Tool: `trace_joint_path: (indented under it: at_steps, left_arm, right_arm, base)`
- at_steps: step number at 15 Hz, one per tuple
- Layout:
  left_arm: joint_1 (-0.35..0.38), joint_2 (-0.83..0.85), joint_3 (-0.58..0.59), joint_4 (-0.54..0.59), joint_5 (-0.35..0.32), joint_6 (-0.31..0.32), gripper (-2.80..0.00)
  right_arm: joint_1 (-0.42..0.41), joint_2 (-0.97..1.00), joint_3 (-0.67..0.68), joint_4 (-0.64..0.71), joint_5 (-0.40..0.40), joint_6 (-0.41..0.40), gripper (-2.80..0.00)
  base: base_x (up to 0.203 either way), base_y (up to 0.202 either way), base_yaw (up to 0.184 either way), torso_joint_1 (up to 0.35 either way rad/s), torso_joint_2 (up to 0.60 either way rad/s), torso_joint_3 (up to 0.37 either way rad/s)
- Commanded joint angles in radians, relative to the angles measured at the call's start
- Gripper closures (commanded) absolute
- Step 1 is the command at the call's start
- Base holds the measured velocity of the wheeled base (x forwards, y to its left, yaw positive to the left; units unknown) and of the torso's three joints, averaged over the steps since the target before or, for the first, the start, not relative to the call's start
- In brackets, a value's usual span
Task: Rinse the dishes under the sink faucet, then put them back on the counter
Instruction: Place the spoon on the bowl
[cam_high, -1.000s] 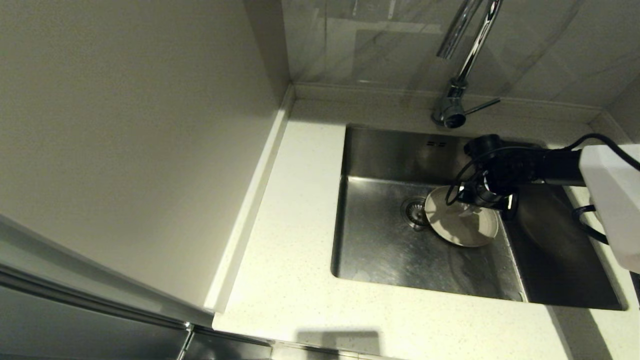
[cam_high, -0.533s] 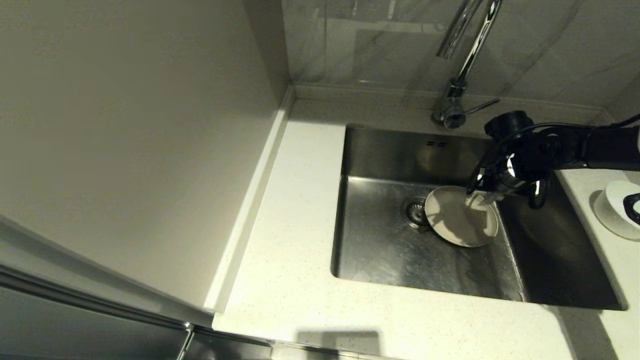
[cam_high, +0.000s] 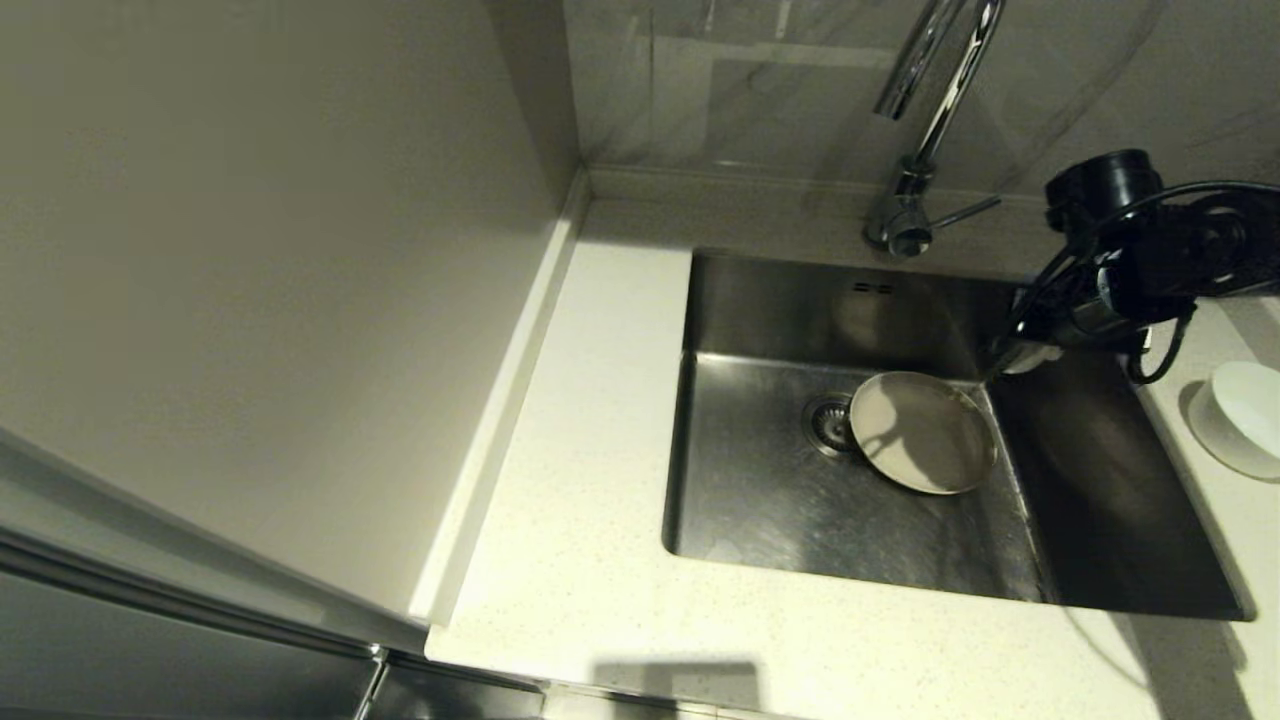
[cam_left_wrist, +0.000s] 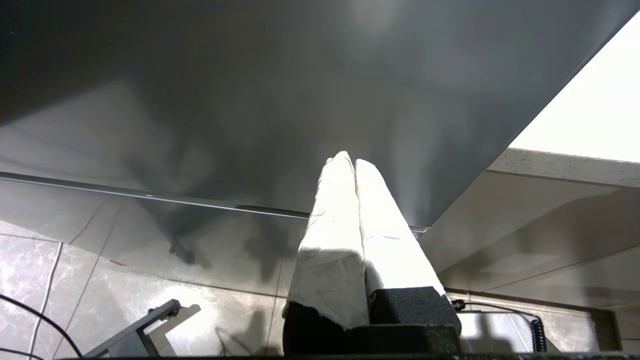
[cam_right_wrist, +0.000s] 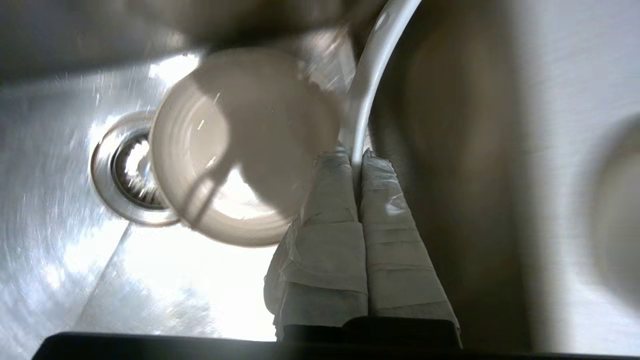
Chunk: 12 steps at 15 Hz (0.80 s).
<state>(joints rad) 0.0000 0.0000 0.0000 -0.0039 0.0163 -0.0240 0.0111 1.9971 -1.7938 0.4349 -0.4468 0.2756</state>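
Moved since the earlier frames: right gripper (cam_high: 1015, 360), up and to the robot's right, off the plate to the sink's right rear corner; the bowl, earlier behind the arm, is now uncovered.

- Right gripper: fingers (cam_right_wrist: 390, 240) clamped on the thin handle of the white spoon (cam_right_wrist: 372, 75), held above the basin, clear of the plate.
- Plate (cam_high: 925, 435): cream, lying on the floor of the sink (cam_high: 760, 500), its edge overlapping the drain strainer (cam_high: 828, 422).
- Faucet (cam_high: 935, 130): behind the basin, lever pointing to the robot's right.
- Bowl (cam_high: 1245, 410): on the counter (cam_high: 590, 450), right of the sink.
- Left gripper (cam_left_wrist: 354, 162): parked low, below the counter edge, fingers pressed together, nothing between them.
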Motion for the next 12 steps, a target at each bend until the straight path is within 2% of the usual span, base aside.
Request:
trace_joint_path:
  at_steps: [1,7,12]
  left_arm:
    - [0.000,-0.003,0.000,-0.001,0.001,-0.001,0.00]
    - [0.000,-0.003,0.000,-0.001,0.001,-0.001,0.00]
    - [0.000,-0.003,0.000,-0.001,0.001,-0.001,0.00]
  right_arm:
    - [-0.051,-0.087,0.000,0.000,-0.003,-0.026,0.00]
    - [-0.201,-0.160,-0.015,-0.007,0.016,-0.173,0.00]
    - [-0.282,-0.156,-0.018,-0.011,0.034,-0.213,0.00]
  base:
    - [0.000,0.000,0.000,0.000,0.00,0.000]
    - [0.000,0.000,0.000,0.000,0.00,0.000]
    - [0.000,0.000,0.000,0.000,0.00,0.000]
